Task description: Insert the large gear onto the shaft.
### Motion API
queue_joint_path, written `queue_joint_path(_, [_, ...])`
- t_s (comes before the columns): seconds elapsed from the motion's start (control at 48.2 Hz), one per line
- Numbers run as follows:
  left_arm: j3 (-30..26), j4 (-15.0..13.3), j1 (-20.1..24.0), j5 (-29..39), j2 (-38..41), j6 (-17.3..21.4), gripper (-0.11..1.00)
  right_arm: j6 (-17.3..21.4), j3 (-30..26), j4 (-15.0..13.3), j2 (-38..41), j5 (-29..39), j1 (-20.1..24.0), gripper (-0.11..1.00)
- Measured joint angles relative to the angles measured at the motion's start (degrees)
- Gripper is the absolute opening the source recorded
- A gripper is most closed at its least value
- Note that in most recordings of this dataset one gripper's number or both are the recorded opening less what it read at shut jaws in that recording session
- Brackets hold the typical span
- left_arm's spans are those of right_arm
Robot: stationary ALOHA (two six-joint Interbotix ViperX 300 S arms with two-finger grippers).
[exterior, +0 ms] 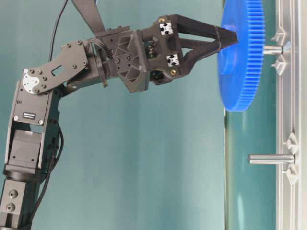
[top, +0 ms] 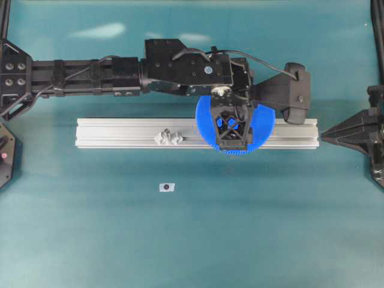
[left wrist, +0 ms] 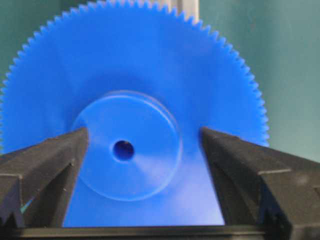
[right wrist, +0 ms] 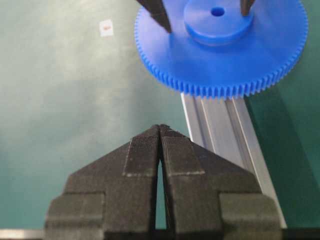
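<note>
The large gear [top: 264, 123] is a bright-blue toothed disc lying flat over the right part of the aluminium rail [top: 120, 133]. In the table-level view the gear [exterior: 242, 57] stands off the rail, and the thin silvery shaft [exterior: 272, 49] meets the middle of its underside. My left gripper [left wrist: 144, 131] points straight at the gear and is open. Its fingers [left wrist: 55, 160] straddle the raised hub [left wrist: 127, 150]: one tip sits at the hub's edge, the other stands clear of it. My right gripper [right wrist: 160, 127] is shut on nothing, well above the table short of the rail.
A second upright pin [exterior: 270, 159] with clear mounts [top: 168, 137] stands bare further left on the rail. A small white tag [top: 167, 187] lies on the teal table in front of the rail. The right arm [top: 354, 129] rests at the rail's right end.
</note>
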Motion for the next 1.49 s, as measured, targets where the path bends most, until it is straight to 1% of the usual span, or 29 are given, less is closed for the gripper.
queue_joint_path(0.332, [-0.09, 0.00, -0.70, 0.00, 0.00, -1.93, 0.92, 0.00, 0.00, 0.00, -0.09, 0.00, 0.09, 0.05])
queue_joint_path(0.519, [0.00, 0.00, -1.23, 0.44, -0.18, -2.11, 0.92, 0.00, 0.00, 0.00, -0.18, 0.00, 0.00, 0.05])
queue_joint_path(0.768, [0.88, 0.09, -1.85, 0.70, -2.46, -2.99, 0.92, 0.00, 0.00, 0.00, -0.09, 0.00, 0.00, 0.05])
queue_joint_path(0.913, [3.60, 0.09, -2.29, 0.09, -4.92, -5.63, 0.92, 0.00, 0.00, 0.00, -0.18, 0.00, 0.00, 0.05])
queue_joint_path(1.079, [8.00, 0.00, -2.37, -3.16, -8.88, -7.56, 0.92, 0.00, 0.00, 0.00, -0.18, 0.00, 0.00, 0.05])
queue_joint_path(1.266, [13.62, 0.09, -2.46, -8.26, -13.27, -8.96, 0.92, 0.00, 0.00, 0.00, -0.18, -0.09, 0.00, 0.05])
queue_joint_path(1.369, [16.17, 0.09, -2.37, -10.28, -15.47, -9.14, 0.92, 0.00, 0.00, 0.00, -0.18, 0.00, 0.00, 0.05])
queue_joint_path(1.494, [17.84, 0.00, -2.46, -11.78, -17.05, -9.14, 0.92, 0.00, 0.00, 0.00, -0.18, 0.00, 0.00, 0.05])
